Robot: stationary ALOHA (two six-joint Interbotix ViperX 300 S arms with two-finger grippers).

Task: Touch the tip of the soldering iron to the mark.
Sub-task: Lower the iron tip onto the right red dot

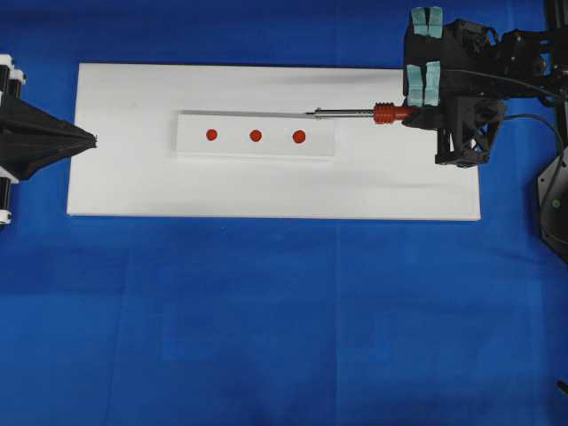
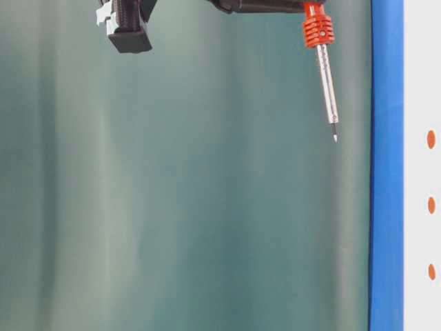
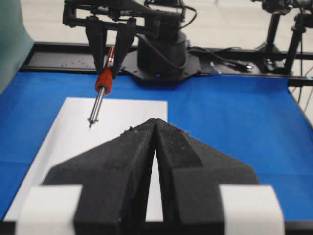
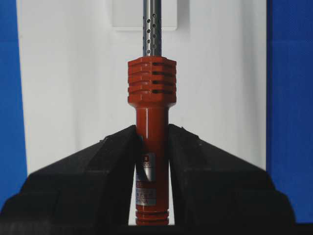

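The right gripper (image 4: 152,147) is pinching the soldering iron (image 1: 355,113) by its red-orange handle, with a black finger pressed against each side of the handle in the right wrist view. In the overhead view the iron lies roughly level and points left, its ribbed collar just left of the gripper and its thin metal shaft reaching over the far right part of the white board (image 1: 133,177). The pointed tip sits over the far edge of the raised white strip (image 1: 191,142), close to its right end. The table-level view shows the iron held up in the air, its tip clear of the board and not touching anything.

Three red dots run in a row along the strip. The mark (image 1: 256,136) is the right-hand one; it lies just nearer than the tip, with the middle dot farther to the left. The left-hand dot (image 1: 211,135) is farther off still.

The left gripper (image 1: 89,140) rests at the left edge of the board with its fingers pressed together and nothing between them, pointing right toward the strip, well apart from the iron. The board lies on a blue surface (image 1: 266,311).
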